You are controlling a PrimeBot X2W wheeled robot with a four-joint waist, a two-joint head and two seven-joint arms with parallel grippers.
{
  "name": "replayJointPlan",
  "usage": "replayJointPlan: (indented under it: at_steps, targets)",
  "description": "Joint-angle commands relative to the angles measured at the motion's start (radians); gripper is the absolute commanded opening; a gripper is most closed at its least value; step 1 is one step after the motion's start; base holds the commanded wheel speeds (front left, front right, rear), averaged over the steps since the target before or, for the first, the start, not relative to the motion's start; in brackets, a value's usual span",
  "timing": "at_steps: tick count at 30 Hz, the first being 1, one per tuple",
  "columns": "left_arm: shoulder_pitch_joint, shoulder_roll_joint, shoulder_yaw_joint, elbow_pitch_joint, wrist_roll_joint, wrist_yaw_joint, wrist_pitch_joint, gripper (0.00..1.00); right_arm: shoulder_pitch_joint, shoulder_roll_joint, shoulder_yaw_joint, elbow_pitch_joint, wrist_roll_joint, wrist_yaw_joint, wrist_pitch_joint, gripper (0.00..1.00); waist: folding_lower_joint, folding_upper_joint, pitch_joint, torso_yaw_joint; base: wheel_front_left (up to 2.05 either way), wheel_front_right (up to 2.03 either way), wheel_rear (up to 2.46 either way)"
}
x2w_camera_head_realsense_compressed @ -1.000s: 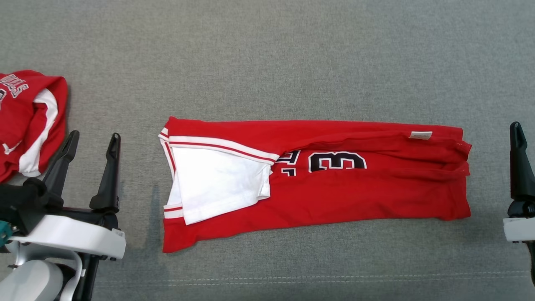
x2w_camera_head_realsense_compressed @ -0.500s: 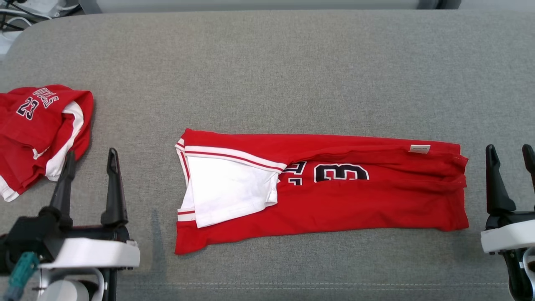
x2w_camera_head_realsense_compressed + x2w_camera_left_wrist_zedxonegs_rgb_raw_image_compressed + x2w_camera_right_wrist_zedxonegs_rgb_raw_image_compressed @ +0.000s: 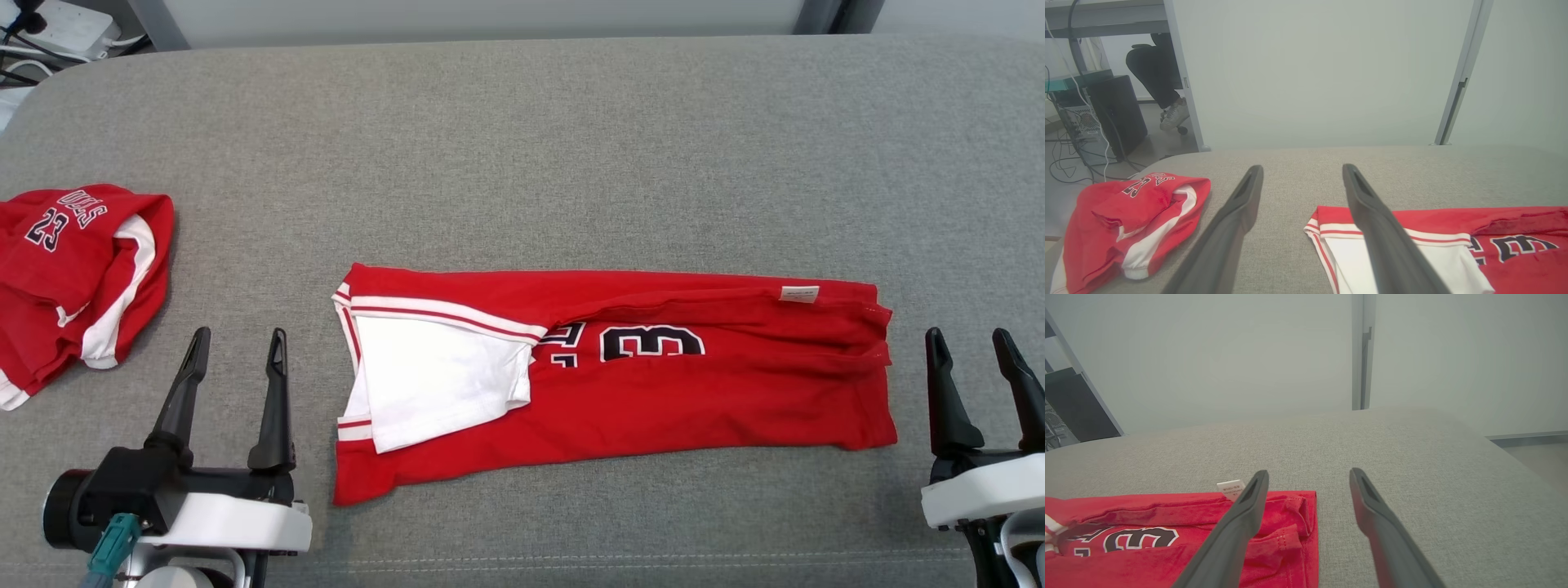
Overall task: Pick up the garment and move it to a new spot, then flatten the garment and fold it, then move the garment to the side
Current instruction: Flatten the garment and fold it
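red garment (image 3: 653, 400) (white panel, black numerals), grey cushion (image 3: 522, 147)

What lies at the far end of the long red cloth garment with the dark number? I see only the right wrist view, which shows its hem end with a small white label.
Observer: At the other end of the long red cloth garment, a white fabric panel with red and white striped edges is folded on top of it.
Operator: Where is the left gripper?
Observer: The left gripper is open, beside that end and apart from the cloth.
Operator: Is anything else on the grey fabric surface?
Observer: Yes, a second, crumpled red and white garment printed with 23 lies on the grey fabric surface, further to the robot's left.
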Motion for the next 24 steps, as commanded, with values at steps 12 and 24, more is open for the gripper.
replayJointPlan:
  at_steps: [12,24]
  targets:
    - [-0.061,-0.036,0.087,0.003,0.093,-0.081,-0.009,1.0,-0.184,-0.087,0.008,0.172,0.032,0.004,0.094,1.0,0.0,-0.0001,0.032,0.006,0.0,0.0,0.0]
    - [-0.094,-0.086,0.087,0.011,0.137,-0.143,-0.009,1.0,-0.398,-0.125,0.188,0.448,0.1,0.004,0.259,1.0,0.0,-0.0001,0.072,0.047,0.0,0.0,0.0]
